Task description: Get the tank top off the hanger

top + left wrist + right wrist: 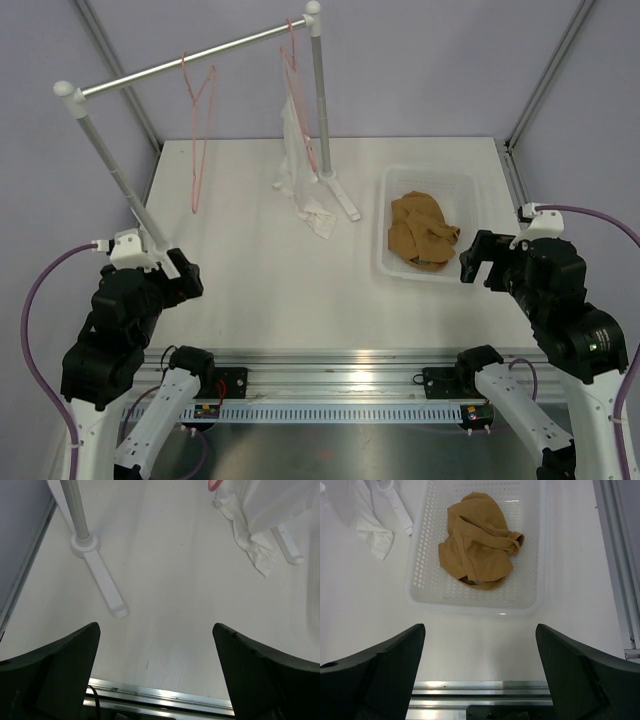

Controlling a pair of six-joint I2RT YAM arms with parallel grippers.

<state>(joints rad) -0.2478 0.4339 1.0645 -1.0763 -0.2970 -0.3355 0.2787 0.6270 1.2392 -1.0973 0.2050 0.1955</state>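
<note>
One bare hanger (196, 180) hangs hook-up on the rail (240, 44).

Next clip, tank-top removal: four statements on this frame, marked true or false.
1. The brown tank top lies in the white basket. True.
2. The bare pink hanger lies in the basket. False: it hangs from the rail.
3. The left gripper and right gripper are both open and empty. True.
4. The white cloth is in the basket. False: it hangs from the other hanger, its lower end on the table.
</note>
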